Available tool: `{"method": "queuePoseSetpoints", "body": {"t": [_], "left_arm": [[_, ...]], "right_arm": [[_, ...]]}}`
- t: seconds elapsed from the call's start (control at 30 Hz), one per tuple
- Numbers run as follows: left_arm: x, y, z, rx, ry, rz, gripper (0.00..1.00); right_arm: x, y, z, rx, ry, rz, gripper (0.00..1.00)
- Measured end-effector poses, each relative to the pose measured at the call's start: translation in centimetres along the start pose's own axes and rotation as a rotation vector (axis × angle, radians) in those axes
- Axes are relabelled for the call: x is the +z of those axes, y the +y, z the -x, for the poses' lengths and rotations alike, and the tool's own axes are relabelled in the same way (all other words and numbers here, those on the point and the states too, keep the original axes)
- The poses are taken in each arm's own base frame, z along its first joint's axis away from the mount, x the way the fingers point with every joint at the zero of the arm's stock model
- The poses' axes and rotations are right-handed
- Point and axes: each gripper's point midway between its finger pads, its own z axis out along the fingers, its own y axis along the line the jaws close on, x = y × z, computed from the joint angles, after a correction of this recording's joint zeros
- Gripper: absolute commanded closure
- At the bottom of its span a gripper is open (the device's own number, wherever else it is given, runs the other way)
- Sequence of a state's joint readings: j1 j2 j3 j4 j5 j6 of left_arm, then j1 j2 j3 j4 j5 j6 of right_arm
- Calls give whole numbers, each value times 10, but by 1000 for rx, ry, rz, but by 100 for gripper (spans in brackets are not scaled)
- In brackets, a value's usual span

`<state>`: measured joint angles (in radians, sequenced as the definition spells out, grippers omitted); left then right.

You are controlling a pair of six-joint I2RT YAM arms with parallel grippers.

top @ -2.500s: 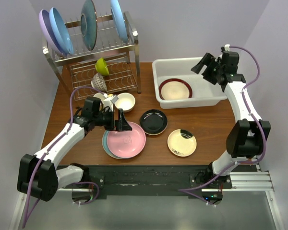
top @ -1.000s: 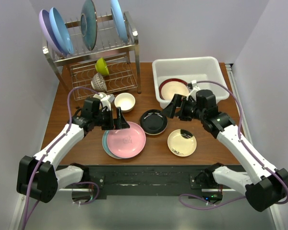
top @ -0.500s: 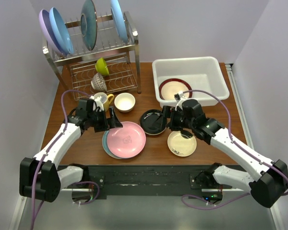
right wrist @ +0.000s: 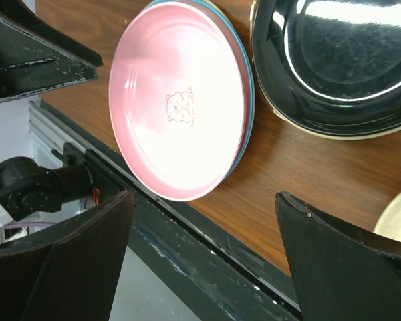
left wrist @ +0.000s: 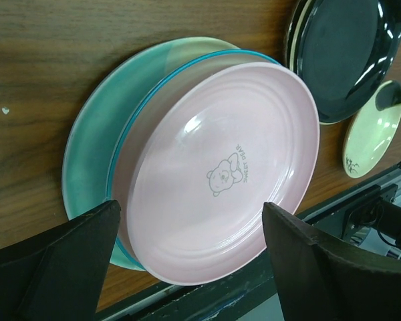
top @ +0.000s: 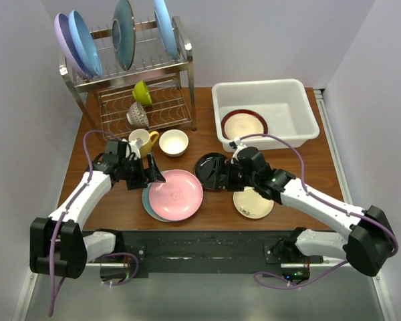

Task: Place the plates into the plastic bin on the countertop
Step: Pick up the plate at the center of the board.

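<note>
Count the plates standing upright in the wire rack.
4: a lilac plate at the left end, a blue plate beside it, a dark teal plate in the middle, a light blue plate at the right end. Another could hide behind them.

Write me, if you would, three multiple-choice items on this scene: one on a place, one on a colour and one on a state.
1. Where does the maroon-rimmed plate lie?
A. on the wire rack
B. in the plastic bin
C. on the countertop

2. What colour is the plate under the pink plate?
A. black
B. teal
C. yellow

3. How is the left gripper?
A. open, holding nothing
B. shut on the pink plate
C. shut on nothing

Answers:
1 B, since the plate rests on the bin's floor.
2 B, since a teal plate shows beneath it in the left wrist view.
3 A, since its fingers stand wide apart above the pink plate and grip nothing.
</note>
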<state>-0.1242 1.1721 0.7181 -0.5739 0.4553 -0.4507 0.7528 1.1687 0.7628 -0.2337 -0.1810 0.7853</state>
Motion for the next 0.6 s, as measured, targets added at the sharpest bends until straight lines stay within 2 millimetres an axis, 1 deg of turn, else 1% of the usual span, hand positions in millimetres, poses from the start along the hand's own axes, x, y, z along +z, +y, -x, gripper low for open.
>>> {"method": "queuePoseSetpoints", "body": {"t": [0.17, 0.33, 0.6], "left_arm": [[5, 7, -11, -16, 32, 13, 11], [9, 11, -18, -29, 63, 15, 12], [11, 9, -20, -32, 75, -2, 15]], "right_arm": [[11, 1, -6, -1, 19, -3, 11], [16, 2, -9, -1, 27, -1, 11], [22, 1, -10, 1, 31, -3, 11]]}}
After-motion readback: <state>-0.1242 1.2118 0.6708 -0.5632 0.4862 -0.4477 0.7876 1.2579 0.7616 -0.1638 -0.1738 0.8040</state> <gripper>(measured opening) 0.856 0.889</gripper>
